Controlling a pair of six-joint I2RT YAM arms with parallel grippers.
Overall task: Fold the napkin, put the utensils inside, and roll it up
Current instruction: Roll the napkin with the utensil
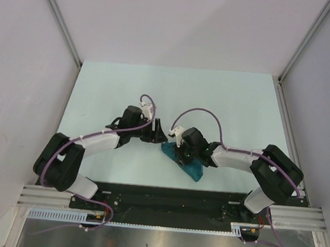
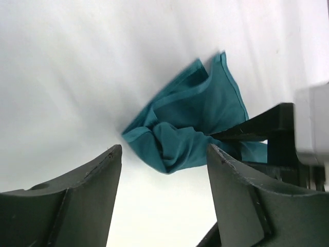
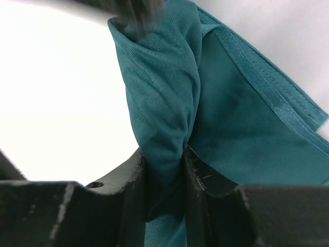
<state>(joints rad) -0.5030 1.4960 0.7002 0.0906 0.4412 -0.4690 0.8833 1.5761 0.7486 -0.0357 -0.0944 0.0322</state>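
Plainly, the napkin [image 1: 194, 171] is no flat sheet: it is a bunched, wrinkled heap of teal cloth with a slight sheen, and its stitched hem shows along one folded edge in the right wrist view (there the hem runs off toward the lower right). It lies on the table [image 1: 127, 92] close to the near edge, a little right of the middle. From above the heap is long and narrow, its long axis slanting from far left to near right, and the near-right end tapers to a blunt point. My right claw [image 3: 163, 164] is clenched on a gathered fold of the cloth, the fabric pinched tight between both fingers [image 3: 123, 177]. My left claw [image 2: 164, 152] stands spread wide with nothing between its fingers, just beside the far-left end of the napkin; whether it touches the cloth I cannot tell.
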